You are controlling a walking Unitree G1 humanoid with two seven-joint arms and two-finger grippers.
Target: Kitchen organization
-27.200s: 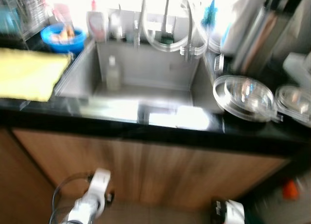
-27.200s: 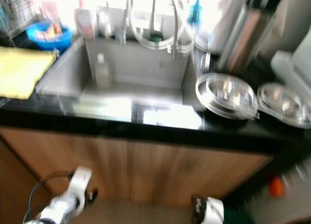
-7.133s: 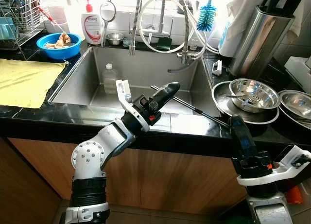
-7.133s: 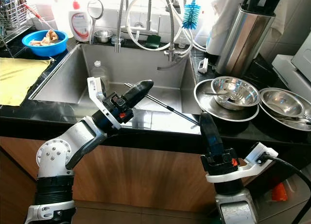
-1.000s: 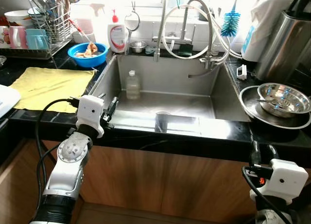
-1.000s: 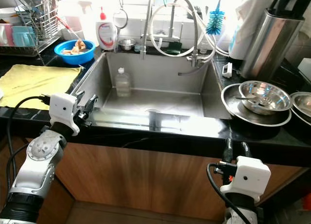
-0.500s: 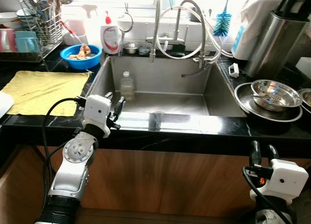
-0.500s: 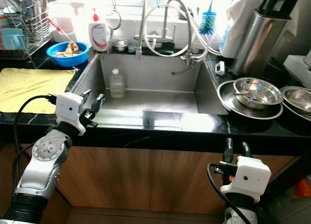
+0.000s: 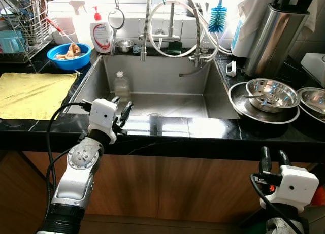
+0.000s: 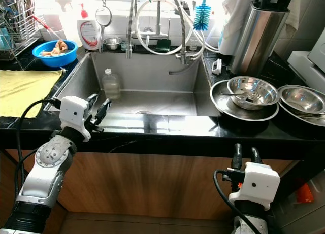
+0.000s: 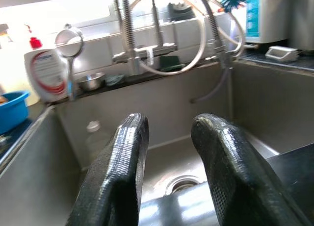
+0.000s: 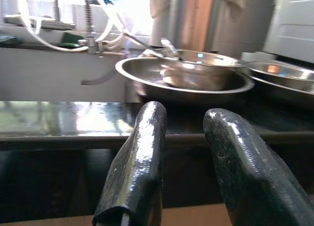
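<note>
A steel sink (image 9: 210,94) is set into the black counter, with a clear plastic bottle (image 9: 121,85) standing at its back left. My left gripper (image 9: 122,106) hovers open over the sink's front left rim with nothing between its fingers; in its wrist view the bottle (image 11: 93,138) is ahead. Stacked steel bowls (image 9: 271,93) with a spoon sit on the counter to the right. My right gripper (image 9: 271,160) hangs open and holding nothing below the counter's front edge, pointing level forward; its wrist view faces the bowls (image 12: 196,74).
A yellow cloth (image 9: 35,92), a blue bowl of scraps (image 9: 70,52), a dish rack (image 9: 20,21) and a soap bottle (image 9: 102,35) stand at the left. Faucet hoses (image 9: 175,26), a blue brush (image 9: 217,15) and a tall steel canister (image 9: 266,36) line the back.
The camera has turned a little right, so the scene slid left. My left gripper sits slightly farther right along the sink rim. The right gripper stays low.
</note>
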